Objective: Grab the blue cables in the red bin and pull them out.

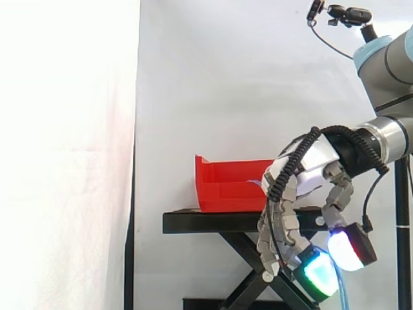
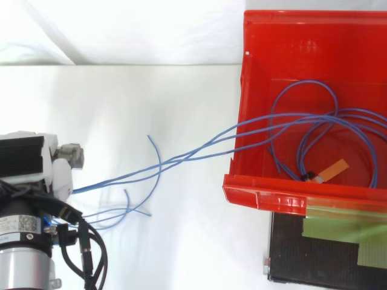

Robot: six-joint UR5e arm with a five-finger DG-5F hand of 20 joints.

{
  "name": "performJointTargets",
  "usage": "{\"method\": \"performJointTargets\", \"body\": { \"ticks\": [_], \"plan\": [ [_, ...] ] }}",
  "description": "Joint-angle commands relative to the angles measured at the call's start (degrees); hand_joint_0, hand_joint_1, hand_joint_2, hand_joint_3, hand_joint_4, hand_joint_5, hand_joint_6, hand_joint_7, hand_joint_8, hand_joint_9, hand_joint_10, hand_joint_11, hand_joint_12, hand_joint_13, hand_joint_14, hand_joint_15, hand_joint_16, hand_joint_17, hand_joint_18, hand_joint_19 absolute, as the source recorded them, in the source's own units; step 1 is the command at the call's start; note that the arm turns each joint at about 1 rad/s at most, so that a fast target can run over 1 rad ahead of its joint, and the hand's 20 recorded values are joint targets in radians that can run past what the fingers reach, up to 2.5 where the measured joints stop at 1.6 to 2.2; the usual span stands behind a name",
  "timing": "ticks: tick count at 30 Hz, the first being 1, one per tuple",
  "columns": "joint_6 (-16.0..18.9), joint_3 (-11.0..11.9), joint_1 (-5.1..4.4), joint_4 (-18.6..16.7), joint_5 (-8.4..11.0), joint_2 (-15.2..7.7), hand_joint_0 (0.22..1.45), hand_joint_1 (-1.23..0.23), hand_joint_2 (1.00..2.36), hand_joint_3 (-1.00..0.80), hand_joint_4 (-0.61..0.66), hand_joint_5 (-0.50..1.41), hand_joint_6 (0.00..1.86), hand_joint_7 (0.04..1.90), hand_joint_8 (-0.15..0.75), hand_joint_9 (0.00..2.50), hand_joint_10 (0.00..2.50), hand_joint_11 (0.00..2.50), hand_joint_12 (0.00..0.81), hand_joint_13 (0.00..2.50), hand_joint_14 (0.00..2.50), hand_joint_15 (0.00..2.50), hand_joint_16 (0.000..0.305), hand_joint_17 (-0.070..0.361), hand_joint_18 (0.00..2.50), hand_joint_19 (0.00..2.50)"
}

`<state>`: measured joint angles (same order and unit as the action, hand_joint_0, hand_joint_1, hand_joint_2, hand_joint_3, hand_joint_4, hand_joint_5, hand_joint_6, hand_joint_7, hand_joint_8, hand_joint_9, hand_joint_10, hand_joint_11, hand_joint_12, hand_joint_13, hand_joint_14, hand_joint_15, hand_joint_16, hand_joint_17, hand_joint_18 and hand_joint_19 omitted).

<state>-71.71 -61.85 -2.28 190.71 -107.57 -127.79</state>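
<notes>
The red bin [image 1: 226,181] stands on a black stand [image 1: 213,221]. In the top view the blue cables [image 2: 181,158] lie looped inside the bin [image 2: 266,196] and run taut out over its left wall to my hand [image 2: 57,175] at the lower left. Loose cable ends curl on the white surface near the hand. In the side view my hand [image 1: 310,174] hangs in front of the bin, well off to its right. Its fingers are curled downward and the glowing pads [image 1: 319,271] pinch together, with a blue strand [image 1: 342,294] hanging just below them.
A tan tag [image 2: 332,169] lies among the cable loops in the bin. Green tape [image 2: 344,232] marks the black stand top in front of the bin. A white curtain hangs behind, and the stand's scissor legs [image 1: 242,258] are below.
</notes>
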Motion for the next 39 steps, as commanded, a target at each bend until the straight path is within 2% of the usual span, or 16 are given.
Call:
{"method": "performJointTargets", "body": {
  "ticks": [1,7,10,14,15,17,21,25,33,39],
  "plan": [
    [30.3,1.0,-0.45,1.9,0.87,0.0,0.90,-0.85,1.00,-1.00,0.01,0.92,0.51,0.59,0.265,1.00,0.02,1.13,0.324,0.78,0.02,0.71,0.040,0.089,0.66,0.81],
    [35.1,1.1,-1.06,3.8,1.83,0.0,0.90,-0.85,1.00,-1.00,0.01,0.92,0.50,0.59,0.265,1.00,0.02,1.13,0.323,0.79,0.02,0.71,0.040,0.090,0.67,0.81],
    [39.1,1.1,-1.32,4.1,2.63,0.0,0.90,-0.85,1.00,-1.00,0.01,0.92,0.50,0.59,0.264,1.00,0.02,1.11,0.322,0.78,0.02,0.71,0.040,0.090,0.66,0.81],
    [42.9,1.1,-1.32,4.1,3.33,0.0,0.90,-0.85,1.00,-1.00,0.01,0.92,0.50,0.59,0.262,1.00,0.02,1.11,0.322,0.78,0.02,0.71,0.040,0.090,0.66,0.81],
    [45.3,1.1,-1.41,4.1,3.59,0.0,0.90,-0.85,1.00,-1.00,0.01,0.92,0.50,0.59,0.261,1.00,0.02,1.11,0.322,0.79,0.02,0.71,0.040,0.090,0.66,0.81],
    [47.4,1.1,-1.41,4.1,3.86,0.0,0.90,-0.85,1.00,-1.00,0.01,0.92,0.50,0.59,0.266,0.99,0.02,1.12,0.325,0.81,0.03,0.73,0.040,0.090,0.66,0.81],
    [50.6,1.1,-1.50,4.1,4.30,0.0,0.90,-0.85,1.00,-1.00,0.02,0.92,0.50,0.59,0.265,1.00,0.02,1.12,0.330,0.91,0.03,0.82,0.040,0.091,0.68,0.81],
    [51.8,1.1,-1.50,4.1,4.38,0.0,0.90,-0.85,1.00,-1.00,0.02,0.92,0.50,0.59,0.269,1.00,0.02,1.13,0.336,1.01,0.02,0.96,0.040,0.090,0.71,0.82],
    [52.1,1.1,-1.50,4.1,4.38,0.0,0.91,-0.85,1.00,-1.00,0.02,0.92,0.50,0.60,0.270,0.97,0.02,1.08,0.337,1.19,0.02,1.28,0.040,0.091,0.82,0.91],
    [52.1,1.1,-1.50,4.1,4.38,0.0,0.91,-0.86,1.00,-1.00,0.02,0.92,0.50,0.60,0.274,1.00,0.02,1.15,0.325,1.27,0.01,1.40,0.041,0.093,0.88,0.94]
  ]
}}
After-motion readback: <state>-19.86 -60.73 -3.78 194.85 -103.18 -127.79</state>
